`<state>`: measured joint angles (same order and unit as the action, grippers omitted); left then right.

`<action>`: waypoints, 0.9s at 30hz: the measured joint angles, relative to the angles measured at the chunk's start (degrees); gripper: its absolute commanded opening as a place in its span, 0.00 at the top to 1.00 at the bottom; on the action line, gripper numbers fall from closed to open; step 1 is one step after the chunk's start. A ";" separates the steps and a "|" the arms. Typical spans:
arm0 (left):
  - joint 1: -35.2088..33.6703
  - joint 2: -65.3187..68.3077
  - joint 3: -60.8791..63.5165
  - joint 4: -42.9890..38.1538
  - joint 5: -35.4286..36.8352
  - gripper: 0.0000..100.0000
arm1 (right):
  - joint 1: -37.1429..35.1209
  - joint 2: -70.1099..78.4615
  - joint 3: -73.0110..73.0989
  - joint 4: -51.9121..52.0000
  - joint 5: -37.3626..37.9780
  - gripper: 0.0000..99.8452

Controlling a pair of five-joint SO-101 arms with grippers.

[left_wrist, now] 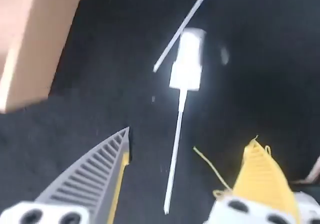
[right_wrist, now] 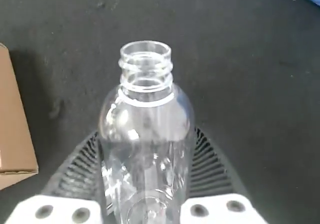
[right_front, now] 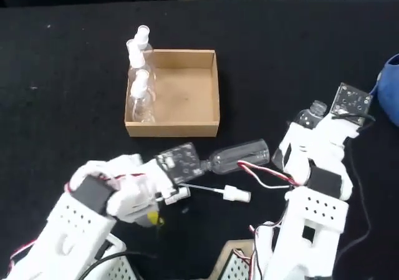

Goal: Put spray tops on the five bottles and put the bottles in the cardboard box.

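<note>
While right pincer clamps one bottle, left pincer apart, three topped bottles boxed, another bottle lying

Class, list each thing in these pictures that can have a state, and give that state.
box: open-topped, three bottles inside
boxed bottles: upright, tops on
lying bottle: on its side on the table
held bottle: uncapped, gripped
spray top: loose on the table
left gripper: open
right gripper: shut on the held bottle
</note>
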<state>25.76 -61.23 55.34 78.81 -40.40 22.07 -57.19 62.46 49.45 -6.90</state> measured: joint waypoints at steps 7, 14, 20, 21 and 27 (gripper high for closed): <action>7.82 6.68 0.00 -5.19 5.63 0.76 | 2.64 0.00 0.00 0.00 0.62 0.99; 9.85 15.65 4.84 -19.78 9.23 0.77 | 2.73 0.00 1.93 -0.09 0.62 0.99; 9.32 21.98 5.54 -24.53 9.23 0.83 | 2.73 0.00 2.37 -0.09 0.62 0.99; 8.88 22.68 5.54 -25.23 9.23 0.84 | 2.73 0.00 2.37 -0.09 0.62 0.99; 5.27 25.67 5.54 -26.90 7.65 0.84 | 2.73 0.00 2.37 -0.09 0.62 0.99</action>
<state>31.03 -35.56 60.88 51.91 -32.75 24.79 -57.19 64.84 49.36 -6.29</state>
